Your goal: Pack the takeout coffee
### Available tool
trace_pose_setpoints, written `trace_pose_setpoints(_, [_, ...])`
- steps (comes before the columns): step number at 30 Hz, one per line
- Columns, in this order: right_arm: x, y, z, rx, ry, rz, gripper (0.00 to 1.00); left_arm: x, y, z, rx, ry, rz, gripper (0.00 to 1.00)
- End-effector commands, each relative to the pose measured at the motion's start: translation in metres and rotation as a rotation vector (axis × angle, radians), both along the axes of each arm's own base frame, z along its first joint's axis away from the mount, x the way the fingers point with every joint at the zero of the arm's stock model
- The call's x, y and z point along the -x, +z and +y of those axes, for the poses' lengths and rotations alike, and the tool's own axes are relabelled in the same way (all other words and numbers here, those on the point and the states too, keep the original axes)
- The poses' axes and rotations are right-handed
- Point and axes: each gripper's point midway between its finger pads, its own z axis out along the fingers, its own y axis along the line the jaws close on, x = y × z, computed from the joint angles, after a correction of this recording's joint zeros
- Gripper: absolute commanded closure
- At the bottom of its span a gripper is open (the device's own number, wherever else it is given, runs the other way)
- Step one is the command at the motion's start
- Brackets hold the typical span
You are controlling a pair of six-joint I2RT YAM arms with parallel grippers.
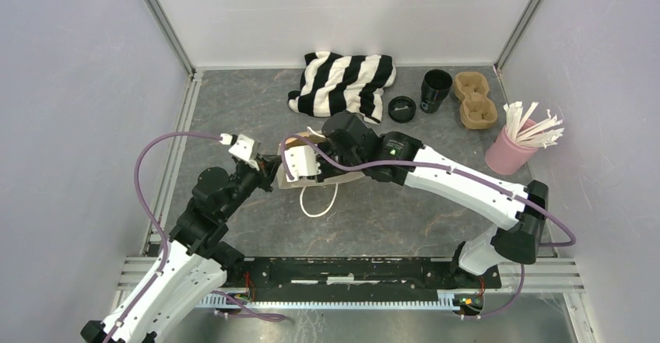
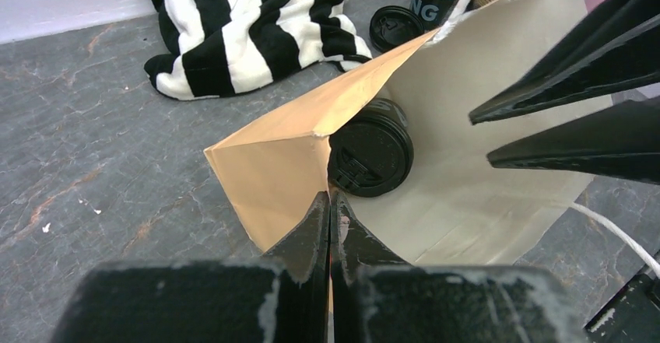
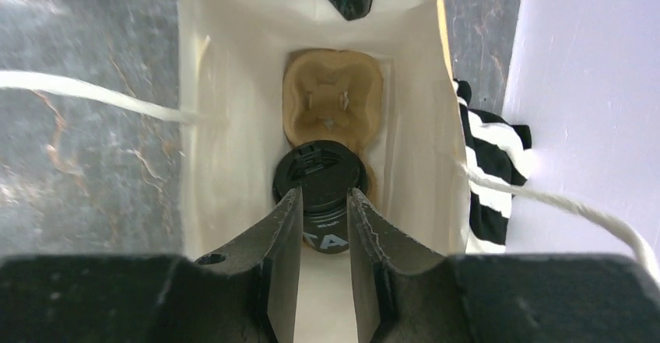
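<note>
The right gripper reaches for the takeout coffee inside the paper bag, lid aimed at the cup carrier ahead; the left gripper, clenched, seemingly pinches the bag's rim

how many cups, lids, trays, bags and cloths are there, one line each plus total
cups: 3 (lidded takeout coffee in the bag, lidless black cup, pink cup of sticks)
loose lids: 1
cup trays: 2 (table, in bag)
paper bags: 1
striped cloths: 1
total: 8
</note>
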Motion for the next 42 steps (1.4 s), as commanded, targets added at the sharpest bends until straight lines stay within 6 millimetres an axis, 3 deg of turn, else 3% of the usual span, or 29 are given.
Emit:
trace_pose_setpoints(1, [-0.017,-0.014,-0.003,0.134,0.068,-0.111,0.68,-0.010,0.016,0.003,-0.014,0.018,-0.128,0.98])
trace_pose_setpoints(7, [-0.038,-0.038,-0.007,0.243,0.075,-0.175,0.62,-0.006,0.014,0.000,0.016,0.004,-0.115,0.98])
trace_pose_setpoints(14, [-0.054,-0.071,-0.018,0.300,0.045,-0.167,0.30,-0.003,0.017,0.001,0.010,-0.003,-0.104,0.98])
trace_pose_setpoints(21, [-0.069,-0.088,-0.027,0.308,0.022,-0.160,0.17,0.001,0.014,-0.003,0.025,-0.029,-0.093,0.98])
trace_pose_setpoints(42, [-0.106,-0.138,-0.026,0.407,-0.019,-0.182,0.08,0.003,0.017,-0.011,0.050,-0.065,-0.070,0.98])
